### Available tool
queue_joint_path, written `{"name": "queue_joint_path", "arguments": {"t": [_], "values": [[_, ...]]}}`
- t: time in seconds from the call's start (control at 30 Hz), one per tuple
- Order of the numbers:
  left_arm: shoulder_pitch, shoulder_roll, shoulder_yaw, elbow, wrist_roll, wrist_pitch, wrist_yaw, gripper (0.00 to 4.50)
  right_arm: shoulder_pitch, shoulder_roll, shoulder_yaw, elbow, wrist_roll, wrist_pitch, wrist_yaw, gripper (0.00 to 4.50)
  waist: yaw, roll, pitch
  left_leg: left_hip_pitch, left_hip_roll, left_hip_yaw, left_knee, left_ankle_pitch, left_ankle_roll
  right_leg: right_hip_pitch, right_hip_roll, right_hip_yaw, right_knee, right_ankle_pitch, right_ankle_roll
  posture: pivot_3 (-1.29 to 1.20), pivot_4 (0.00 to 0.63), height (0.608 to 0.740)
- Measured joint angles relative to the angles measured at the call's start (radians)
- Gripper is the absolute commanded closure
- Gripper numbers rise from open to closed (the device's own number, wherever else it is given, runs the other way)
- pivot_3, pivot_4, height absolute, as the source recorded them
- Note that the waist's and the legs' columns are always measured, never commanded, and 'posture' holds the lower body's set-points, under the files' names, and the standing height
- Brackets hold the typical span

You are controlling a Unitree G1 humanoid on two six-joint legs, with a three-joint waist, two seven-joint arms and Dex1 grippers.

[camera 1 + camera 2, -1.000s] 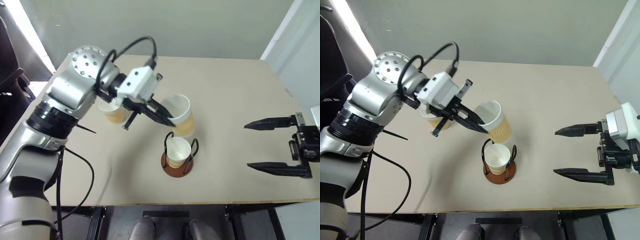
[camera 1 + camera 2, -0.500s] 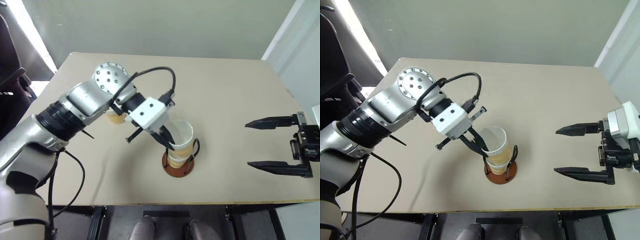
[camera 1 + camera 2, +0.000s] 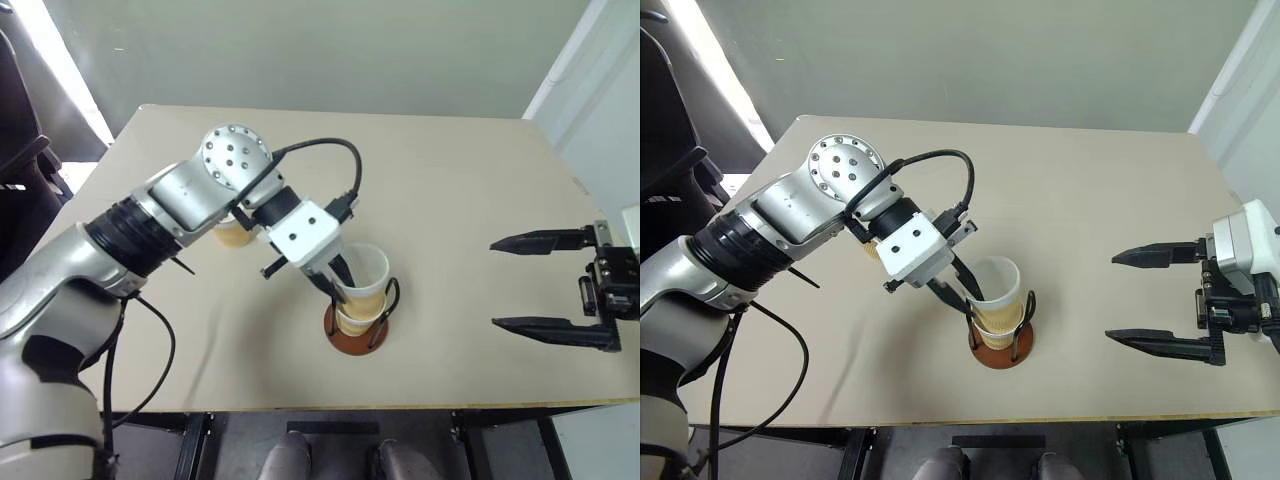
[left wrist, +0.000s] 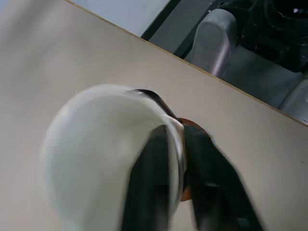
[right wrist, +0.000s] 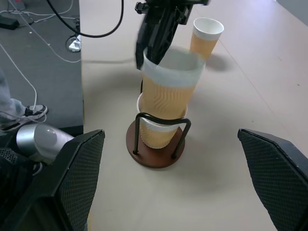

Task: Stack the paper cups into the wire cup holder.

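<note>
Two cups (image 5: 166, 103) nest in holder (image 5: 156, 149) mid-table (image 3: 450, 190), right pincer (image 3: 545, 282) well apart.

Even soft daylight, bright glare upper left, left wrist view blurred

Head stereo pair looks forward and down over the table (image 3: 470, 200) from above; both eyes share the same scene. Left wrist camera sits very close, looking along its fingers (image 4: 149, 187) down into a cup's mouth. Right wrist camera looks level-ish across the table from the side, sharing the wire cup holder (image 5: 156, 144) with the head views.
</note>
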Motion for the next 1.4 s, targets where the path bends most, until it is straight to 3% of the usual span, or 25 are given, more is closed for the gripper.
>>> {"name": "queue_joint_path", "arguments": {"t": [0.17,0.27,0.37,0.43,0.7,0.87,1.03,1.4], "values": [[-0.017,0.004,-0.008,-0.009,-0.01,-0.01,0.0,1.04,-0.012,0.0,0.013,0.0,0.0,-0.007,-0.013,0.0,0.0,0.0,0.0,0.0,0.0,0.0,0.0,-0.001,0.001,0.0,0.0,0.0,0.0,0.0,0.0,0.0,0.15,0.74],[-0.015,-0.042,0.007,0.02,0.019,-0.016,-0.001,1.04,-0.016,0.0,0.016,0.002,-0.001,-0.013,-0.015,0.0,0.002,0.0,0.0,0.0,0.0,0.0,0.001,-0.001,0.001,0.0,0.0,0.0,0.0,0.0,0.001,0.0,0.15,0.74],[-0.012,-0.17,0.129,0.158,0.109,0.007,0.023,1.04,-0.038,0.0,0.039,0.014,-0.008,-0.025,-0.015,0.0,0.005,0.0,0.0,-0.001,0.0,0.001,0.004,-0.002,0.003,0.001,-0.001,0.001,0.0,0.001,0.003,0.0,0.15,0.74],[-0.016,-0.195,0.212,0.26,0.168,0.03,0.069,1.04,-0.052,0.0,0.061,0.029,-0.011,-0.039,-0.013,0.0,0.003,0.0,0.0,-0.001,0.0,0.003,0.004,-0.002,0.004,0.0,0.0,0.003,0.0,0.001,0.003,0.0,0.15,0.74],[0.062,0.046,0.438,0.574,0.435,0.038,0.077,1.04,-0.122,0.004,0.158,0.125,-0.053,-0.099,0.016,0.0,-0.032,0.003,-0.001,-0.002,0.0,0.008,0.0,-0.002,0.004,-0.011,0.003,0.016,0.0,0.0,0.005,0.0,0.15,0.74],[0.047,0.045,0.548,0.791,0.506,0.121,0.139,1.04,-0.191,0.018,0.251,0.154,-0.085,-0.137,0.033,0.0,-0.009,0.002,-0.001,-0.009,-0.001,0.007,0.003,-0.002,0.004,-0.015,-0.001,0.016,0.001,0.003,0.007,0.0,0.15,0.74],[0.058,0.026,0.597,0.94,0.589,0.089,0.157,1.04,-0.216,0.019,0.289,0.174,-0.098,-0.148,0.046,0.0,-0.007,0.002,-0.001,-0.009,-0.002,0.007,0.004,-0.003,0.005,-0.015,0.0,0.016,0.002,0.003,0.007,0.0,0.15,0.74],[0.114,-0.025,0.649,1.016,0.678,0.071,0.119,1.04,-0.178,0.017,0.271,0.151,-0.104,-0.134,0.042,0.0,-0.014,0.002,-0.001,-0.009,-0.001,0.009,0.006,-0.003,0.005,-0.016,0.0,0.018,0.002,0.003,0.008,0.0,0.15,0.74]]}}
